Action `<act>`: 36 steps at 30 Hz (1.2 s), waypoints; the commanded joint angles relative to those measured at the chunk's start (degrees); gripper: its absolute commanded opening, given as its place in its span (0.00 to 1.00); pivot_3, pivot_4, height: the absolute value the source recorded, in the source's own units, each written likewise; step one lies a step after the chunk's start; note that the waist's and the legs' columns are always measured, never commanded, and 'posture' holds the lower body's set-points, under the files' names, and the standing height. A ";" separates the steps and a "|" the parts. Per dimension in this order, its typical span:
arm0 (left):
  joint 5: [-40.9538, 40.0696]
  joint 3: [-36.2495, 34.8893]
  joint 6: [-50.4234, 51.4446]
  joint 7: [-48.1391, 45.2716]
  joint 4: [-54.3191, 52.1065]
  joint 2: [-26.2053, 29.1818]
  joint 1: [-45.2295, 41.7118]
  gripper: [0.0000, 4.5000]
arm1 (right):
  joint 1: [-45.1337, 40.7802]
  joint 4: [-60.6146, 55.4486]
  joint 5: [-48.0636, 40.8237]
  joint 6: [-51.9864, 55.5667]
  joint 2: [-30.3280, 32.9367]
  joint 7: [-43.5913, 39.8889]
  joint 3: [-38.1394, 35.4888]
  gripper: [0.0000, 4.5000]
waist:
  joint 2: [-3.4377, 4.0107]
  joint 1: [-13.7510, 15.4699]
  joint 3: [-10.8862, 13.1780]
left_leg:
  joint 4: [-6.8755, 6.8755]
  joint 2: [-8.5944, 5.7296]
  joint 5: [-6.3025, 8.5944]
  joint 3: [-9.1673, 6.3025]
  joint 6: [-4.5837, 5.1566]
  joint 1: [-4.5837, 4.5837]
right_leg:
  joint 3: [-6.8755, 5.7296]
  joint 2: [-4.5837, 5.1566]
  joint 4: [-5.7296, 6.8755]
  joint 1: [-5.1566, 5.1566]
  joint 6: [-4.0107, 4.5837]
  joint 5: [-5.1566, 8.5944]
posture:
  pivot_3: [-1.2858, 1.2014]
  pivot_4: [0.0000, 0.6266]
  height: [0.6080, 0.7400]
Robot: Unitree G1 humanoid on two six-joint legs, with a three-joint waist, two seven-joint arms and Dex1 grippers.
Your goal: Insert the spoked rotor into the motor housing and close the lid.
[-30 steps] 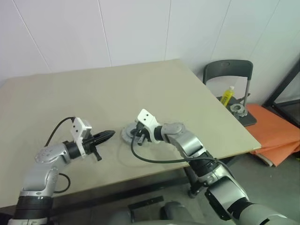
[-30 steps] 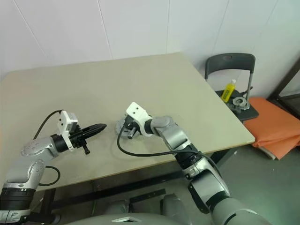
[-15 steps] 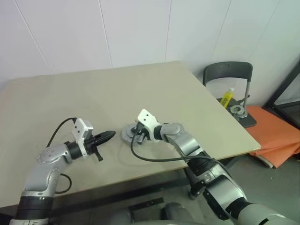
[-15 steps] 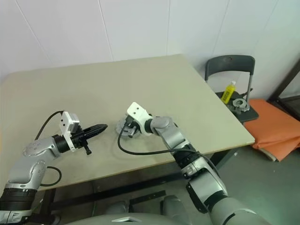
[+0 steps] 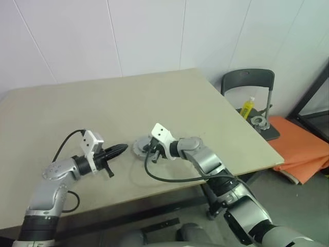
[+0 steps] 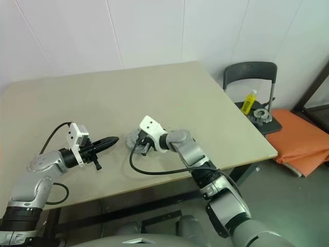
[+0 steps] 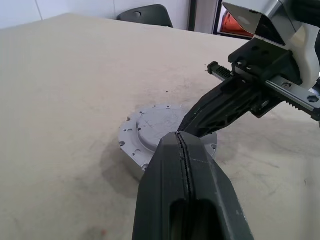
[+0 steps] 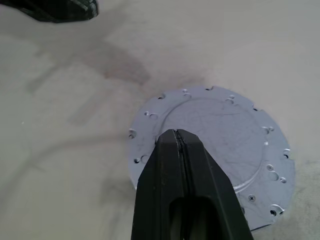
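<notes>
Fig. — Tabletop assembly, seen from head cam and both wrist cams, L to R.

Left gripper (image 5: 121, 148): fingers pressed flat together, nothing between them; held above the table (image 5: 103, 103), pointing toward the centre piece, tip near it but apart.

Centre: the lid (image 8: 212, 150), a flat round grey metal disc w/ raised centre face and small holes round its flange, lies flat on the table; fine scratches on the face. It sits on a round body of the same width, whose side shows as a low grey wall in the left wrist view (image 7: 131, 167); whether that body is the motor housing cannot be told. No part of it is held by either arm.

Right gripper (image 5: 147, 149): fingers closed tight on each other, empty; it slants down over the lid, tip above the near part of the disc. Contact w/ the face cannot be told. A black cable (image 5: 169, 177) loops from its wrist across the table.

Far R, off the table: dark chair (image 5: 248, 85) carrying a yellow bottle (image 5: 248, 106) and a small metal part (image 5: 258, 122); orange mat (image 5: 300, 149) on the floor beside it.
</notes>
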State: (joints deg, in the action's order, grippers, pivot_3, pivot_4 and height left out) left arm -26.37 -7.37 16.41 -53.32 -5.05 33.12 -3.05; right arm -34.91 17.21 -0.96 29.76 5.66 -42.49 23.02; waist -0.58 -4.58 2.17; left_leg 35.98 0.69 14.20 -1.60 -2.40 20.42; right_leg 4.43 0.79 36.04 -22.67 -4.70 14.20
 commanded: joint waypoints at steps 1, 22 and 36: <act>0.40 0.32 -1.38 -0.15 -0.56 -0.08 -1.34 0.00 | 1.17 5.32 1.10 0.39 0.02 2.46 -0.67 0.04 | 0.04 -0.05 0.03 | 0.00 0.00 0.00 0.00 0.00 0.01 | 0.00 0.01 0.00 0.00 0.00 0.00 | 0.52 0.00 1.00; 0.95 1.48 -1.72 0.42 -0.22 -1.27 -1.81 0.00 | 2.94 4.32 1.45 -1.01 0.07 2.56 0.36 1.00 | 0.02 -1.13 0.01 | -0.67 0.01 -0.12 0.01 0.20 0.03 | 0.00 -0.14 -0.15 -0.04 0.16 0.09 | 0.52 0.00 1.00; 1.44 2.17 -2.07 0.91 0.09 -2.09 -1.79 0.00 | -2.08 8.09 0.59 -4.53 -2.00 1.67 -2.48 1.00 | -0.02 -1.17 0.09 | -0.72 0.02 -0.12 0.02 0.20 0.07 | -0.01 -0.16 -0.15 -0.11 0.17 0.12 | 0.52 0.00 1.00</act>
State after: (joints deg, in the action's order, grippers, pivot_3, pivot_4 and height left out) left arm -25.03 -5.17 15.40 -52.42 -4.39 31.18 -4.12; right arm -36.27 22.65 -1.19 25.52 4.07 -42.29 21.25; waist -0.59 -5.75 2.26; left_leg 35.25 0.71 14.09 -1.58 -2.21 20.50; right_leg 4.42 0.63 35.89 -22.79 -4.53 14.32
